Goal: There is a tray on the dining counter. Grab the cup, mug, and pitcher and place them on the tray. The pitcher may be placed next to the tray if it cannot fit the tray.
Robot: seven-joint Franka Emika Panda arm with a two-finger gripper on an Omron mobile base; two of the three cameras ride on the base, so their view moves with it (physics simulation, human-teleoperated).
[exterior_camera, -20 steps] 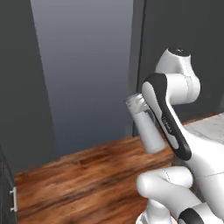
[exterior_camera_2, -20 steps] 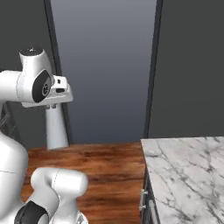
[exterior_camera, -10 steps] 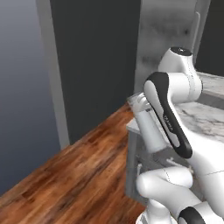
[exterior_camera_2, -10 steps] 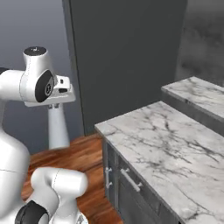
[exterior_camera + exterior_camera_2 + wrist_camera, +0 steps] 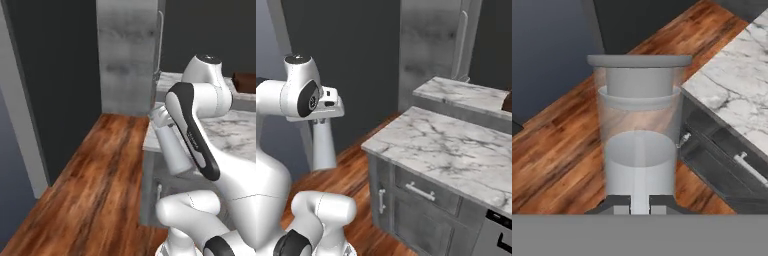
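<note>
My gripper (image 5: 639,202) is shut on the pitcher (image 5: 639,145), a translucent pale grey cylinder that runs straight out from the fingertips, high over the wooden floor. The left base view has the pitcher (image 5: 170,145) beside the arm's dark-edged link. In the right base view the pitcher (image 5: 323,147) hangs below the hand, with the gripper (image 5: 320,125) at its top. A dark brown tray (image 5: 507,102) peeks in at the right edge, on the farther marble dining counter (image 5: 466,92). That same tray (image 5: 245,82) also sits at the far right. Cup and mug are out of view.
A marble worktop (image 5: 446,150) over dark grey cabinets with drawer handles stands close on the right, between me and the dining counter. A tall grey panel with a long handle (image 5: 461,40) rises behind. Wooden floor (image 5: 95,180) stretches to the left beside dark walls.
The whole picture has swung, so the base has turned: the marble worktop and farther counter now come closer into view. The pitcher stays in my grip, held the same way.
</note>
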